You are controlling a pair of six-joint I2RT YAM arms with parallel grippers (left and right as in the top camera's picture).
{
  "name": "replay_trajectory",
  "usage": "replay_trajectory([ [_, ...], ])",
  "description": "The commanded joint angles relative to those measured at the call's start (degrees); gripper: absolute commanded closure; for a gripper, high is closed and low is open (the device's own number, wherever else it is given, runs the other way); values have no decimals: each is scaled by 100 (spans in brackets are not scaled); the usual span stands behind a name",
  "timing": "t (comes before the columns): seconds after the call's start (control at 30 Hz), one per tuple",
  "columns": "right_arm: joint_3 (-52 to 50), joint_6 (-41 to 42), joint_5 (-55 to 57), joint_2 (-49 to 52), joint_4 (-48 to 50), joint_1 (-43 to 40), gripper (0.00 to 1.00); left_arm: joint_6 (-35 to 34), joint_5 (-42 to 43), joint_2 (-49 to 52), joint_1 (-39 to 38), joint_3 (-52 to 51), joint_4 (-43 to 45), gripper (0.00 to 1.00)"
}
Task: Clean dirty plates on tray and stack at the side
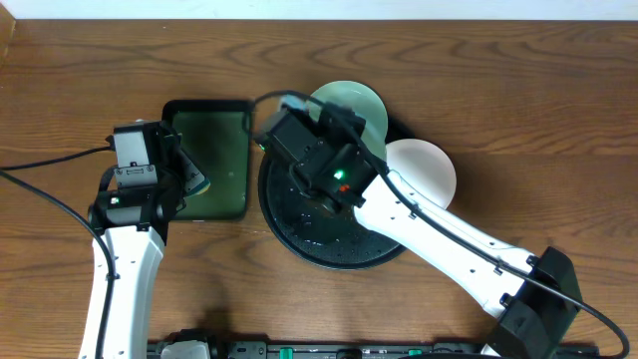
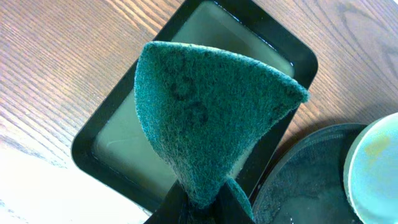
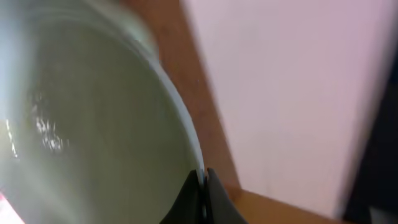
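My right gripper (image 3: 204, 177) is shut on the rim of a pale mint plate (image 3: 93, 112), held tilted up with its face to the wrist camera. From overhead this gripper (image 1: 269, 138) is over the left part of the round black tray (image 1: 329, 244) and hides most of that plate. A mint plate with a yellowish smear shows over the tray (image 2: 305, 180) at the right edge of the left wrist view (image 2: 373, 168). This mint plate (image 1: 351, 104) lies at the tray's far side. A white plate (image 1: 427, 166) lies over the tray's right edge. My left gripper (image 2: 202, 200) is shut on a green scouring pad (image 2: 205, 106).
A dark green rectangular tray (image 1: 227, 150) holding water sits left of the black tray; the pad hangs above it (image 2: 118, 140). My left gripper (image 1: 189, 181) is at its left edge. Cables run across the table's left side. The right arm crosses over the black tray.
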Motion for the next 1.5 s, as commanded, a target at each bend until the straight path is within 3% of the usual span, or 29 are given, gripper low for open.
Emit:
replay_trajectory([
  [0.0, 46, -120, -1005, -151, -68, -44, 99, 83, 35, -33, 24, -55, -15, 93],
  [0.17, 46, 743, -144, -151, 763, -256, 99, 83, 35, -33, 24, -55, -15, 92],
  [0.3, 46, 11, -2096, -151, 175, -520, 99, 85, 33, -33, 26, -55, -17, 93],
  [0.57, 44, 2044, -3821, -151, 96, -2291, 99, 83, 33, -33, 24, -55, -39, 93],
  [0.8, 9, 2199, -6516, -151, 33, -4708, 99, 83, 35, -33, 24, -55, -39, 93],
  [1.0, -291, 2376, -6522, -151, 116, -6081, 99, 81, 35, -31, 24, -55, -37, 93],
  [1.13, -848, 3414, -5818, -149, 702, -6752, 99, 83, 35, -13, 24, -55, -35, 93],
  [1.47, -2538, 4085, -5801, -149, 2710, -7383, 99, 81, 35, 66, 24, -55, -37, 93],
])
